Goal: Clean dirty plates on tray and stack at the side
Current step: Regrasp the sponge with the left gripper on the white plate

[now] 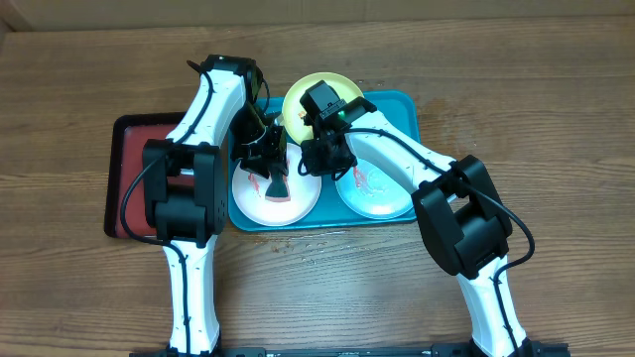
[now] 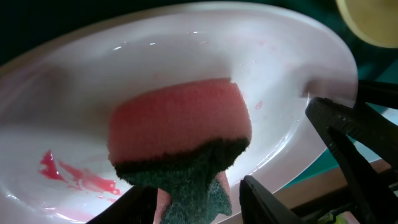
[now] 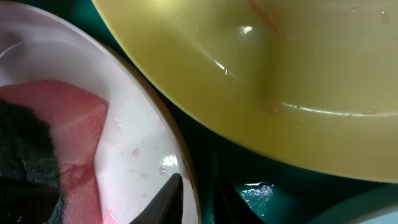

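Note:
The teal tray (image 1: 402,109) carries three plates. On its left the white plate (image 1: 298,203) bears a red smear (image 2: 68,174). A pink sponge (image 2: 180,118) with a green scrub pad rests on that plate, its waist between the parted fingers of my left gripper (image 2: 196,202), which hovers over the plate (image 1: 270,169). My right gripper (image 3: 196,186) is slightly open around the white plate's rim, one finger (image 3: 171,196) inside the plate and the other beneath it. The yellow-green plate (image 1: 313,94) lies at the back. The mint-blue plate (image 1: 377,198) on the right shows red marks.
A smaller dark red tray (image 1: 124,178) with a black rim lies left of the teal one, partly under my left arm. Both arms cross over the teal tray's middle. Wooden table (image 1: 556,119) surrounds the trays.

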`<state>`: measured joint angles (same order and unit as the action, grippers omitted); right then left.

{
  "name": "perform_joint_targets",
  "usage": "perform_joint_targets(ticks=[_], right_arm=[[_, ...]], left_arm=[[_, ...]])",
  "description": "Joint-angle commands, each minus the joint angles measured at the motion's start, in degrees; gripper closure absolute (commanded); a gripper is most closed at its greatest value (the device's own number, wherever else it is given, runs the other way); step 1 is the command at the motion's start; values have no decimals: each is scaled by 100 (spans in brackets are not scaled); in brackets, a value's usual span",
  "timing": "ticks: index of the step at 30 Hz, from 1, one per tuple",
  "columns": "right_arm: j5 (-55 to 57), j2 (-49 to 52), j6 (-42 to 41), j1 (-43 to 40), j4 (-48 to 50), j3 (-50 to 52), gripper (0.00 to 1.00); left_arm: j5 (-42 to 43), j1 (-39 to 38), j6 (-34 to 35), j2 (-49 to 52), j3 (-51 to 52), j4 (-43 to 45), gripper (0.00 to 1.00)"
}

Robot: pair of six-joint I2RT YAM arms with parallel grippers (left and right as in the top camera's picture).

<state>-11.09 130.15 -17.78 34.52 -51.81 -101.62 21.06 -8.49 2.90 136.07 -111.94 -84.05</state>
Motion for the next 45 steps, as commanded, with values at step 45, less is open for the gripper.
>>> perform_joint_targets(ticks=[45], right_arm=[[61, 85, 17, -20, 44, -57, 80]], left_arm=[[-885, -234, 682, 52, 522, 192, 90]])
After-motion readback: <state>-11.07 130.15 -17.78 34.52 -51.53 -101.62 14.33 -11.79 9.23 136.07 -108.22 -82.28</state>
